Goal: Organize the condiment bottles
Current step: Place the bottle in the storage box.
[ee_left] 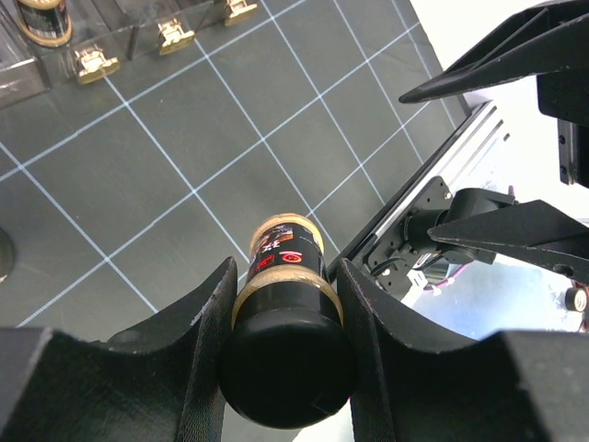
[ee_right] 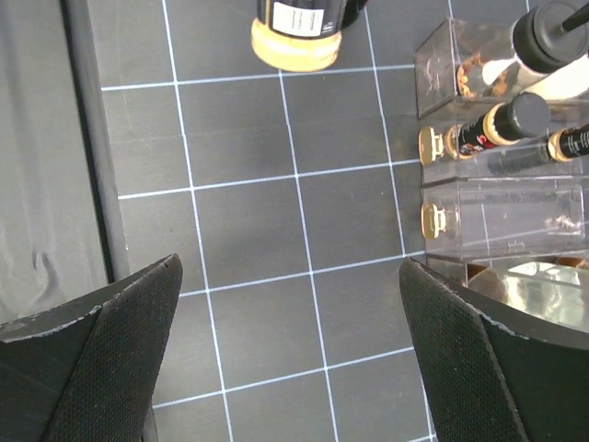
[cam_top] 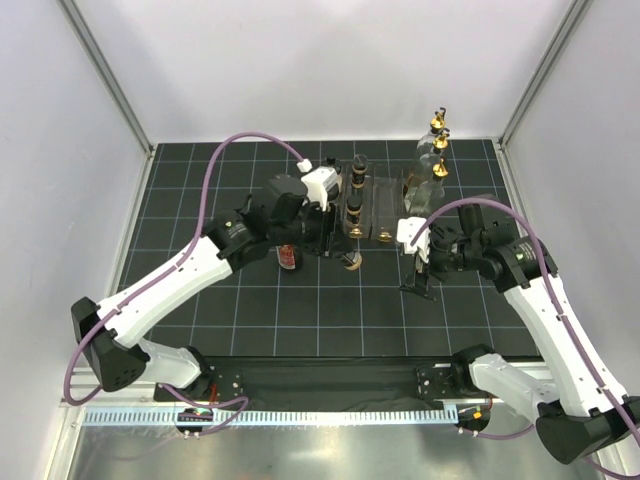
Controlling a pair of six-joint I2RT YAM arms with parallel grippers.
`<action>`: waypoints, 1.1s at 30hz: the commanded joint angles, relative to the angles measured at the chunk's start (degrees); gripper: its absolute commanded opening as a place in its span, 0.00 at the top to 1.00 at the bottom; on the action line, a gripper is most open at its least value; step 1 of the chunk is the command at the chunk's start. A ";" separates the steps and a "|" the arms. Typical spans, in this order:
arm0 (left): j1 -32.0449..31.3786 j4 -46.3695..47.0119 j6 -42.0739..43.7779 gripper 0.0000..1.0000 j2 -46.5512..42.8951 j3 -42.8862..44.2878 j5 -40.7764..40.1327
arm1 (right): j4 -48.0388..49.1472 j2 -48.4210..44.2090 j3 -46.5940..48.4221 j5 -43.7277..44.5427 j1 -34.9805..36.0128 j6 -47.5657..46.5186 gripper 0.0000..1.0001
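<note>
**Left pincer (ee_left: pixel 285 274) grips a short bottle with black cap and red-marked black label (ee_left: pixel 287 318) near the clear plastic compartment rack (cam_top: pixel 372 205).**
The pads pinch the cap itself, probably so the body hangs free for the right pincer to take. Its base hangs clear of the dark gridded tabletop (cam_top: pixel 200 190). The right pincer (ee_right: pixel 290 304) hangs spread wide beside the rack, seemingly ready for the black-labelled bottle (ee_right: pixel 296 28) in the left pincer. Tall clear gold-spouted bottles (cam_top: pixel 436 150) stand at the rack's far right end.

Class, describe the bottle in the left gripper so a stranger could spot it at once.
Over the black grid mat, follow the left arm to the left gripper. It grips a short black-capped bottle with a red-marked black label, the only bottle held.
</note>
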 commanded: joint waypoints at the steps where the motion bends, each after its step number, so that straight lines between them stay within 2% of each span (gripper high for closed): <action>1: -0.93 0.69 0.13 1.00 0.22 2.98 -1.09 | 3.27 -0.23 -0.15 4.22 1.25 3.04 0.00; 10: -2.51 0.60 -0.57 1.00 1.72 3.77 -1.36 | 8.01 1.00 -1.90 4.40 4.58 8.74 0.00; 15: -3.13 0.78 -1.10 1.00 3.21 4.21 -1.18 | 17.50 0.39 -4.19 1.94 7.92 12.71 0.00; 20: -3.74 1.39 -1.97 1.00 4.18 4.56 -0.66 | 23.91 3.55 -2.96 0.44 10.47 17.10 0.00; 29: -3.92 2.18 -2.85 1.00 4.62 4.65 -0.13 | 29.10 8.74 -1.02 -0.35 15.22 21.94 0.00; 33: -3.92 2.45 -3.29 1.00 4.62 4.56 0.13 | 30.61 9.61 -1.20 0.53 16.19 23.60 0.09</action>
